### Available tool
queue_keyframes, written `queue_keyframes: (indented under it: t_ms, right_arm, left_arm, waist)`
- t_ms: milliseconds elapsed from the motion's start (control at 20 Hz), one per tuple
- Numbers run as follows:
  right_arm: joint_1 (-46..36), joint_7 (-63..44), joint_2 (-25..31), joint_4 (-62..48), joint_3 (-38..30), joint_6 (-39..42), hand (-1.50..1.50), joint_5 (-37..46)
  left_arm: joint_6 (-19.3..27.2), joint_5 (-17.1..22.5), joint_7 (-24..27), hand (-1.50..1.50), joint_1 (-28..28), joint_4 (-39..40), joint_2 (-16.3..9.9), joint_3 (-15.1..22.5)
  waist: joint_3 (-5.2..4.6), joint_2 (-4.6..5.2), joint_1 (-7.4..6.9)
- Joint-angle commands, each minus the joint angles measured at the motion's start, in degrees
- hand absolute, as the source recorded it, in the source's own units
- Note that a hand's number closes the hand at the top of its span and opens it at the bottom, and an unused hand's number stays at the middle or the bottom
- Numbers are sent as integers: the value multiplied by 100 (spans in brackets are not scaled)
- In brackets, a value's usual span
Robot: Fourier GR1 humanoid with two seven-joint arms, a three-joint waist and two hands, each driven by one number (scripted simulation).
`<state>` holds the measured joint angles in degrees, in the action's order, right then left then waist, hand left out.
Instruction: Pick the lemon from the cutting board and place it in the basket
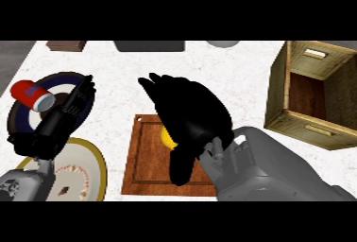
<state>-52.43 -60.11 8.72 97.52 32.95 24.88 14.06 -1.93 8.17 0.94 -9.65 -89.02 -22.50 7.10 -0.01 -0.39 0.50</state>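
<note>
The right robot hand [188, 118] hung over the far half of the wooden cutting board [150, 165], which lay near the front edge of the white marbled desk [237, 71], about midway between its left and right sides. The hand hid most of the lemon [166, 137]; only a yellow sliver showed at the hand's left side, on the board. The hand's fingers stretched out past that spot, beyond the board's far edge, with the thumb pointing toward the front edge, but whether they touched the lemon could not be told.

The wicker basket [279, 90] stood near the desk's right edge, well apart from the board, its dark wooden floor bare.

The left robot hand [70, 111] rested at the left side with straight fingers, above a dark blue plate [28, 118]. A red can [31, 93] lay on that plate. A yellow-rimmed plate [94, 163] sat at the front left corner.
</note>
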Motion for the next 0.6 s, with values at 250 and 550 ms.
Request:
queue_keyframes:
  t_ms: [250, 550]
  right_arm:
    - [1081, 230, -118, -50, 184, -268, -150, 1049]
    - [1916, 1406, -108, -466, 294, -843, -150, 1908]
  left_arm:
    - [22, -238, -389, 0, 105, -565, 146, 13]
    - [-170, -331, 146, 0, -31, 153, 333, -208]
  waist:
    - [2, 31, -70]
    - [1, 46, -48]
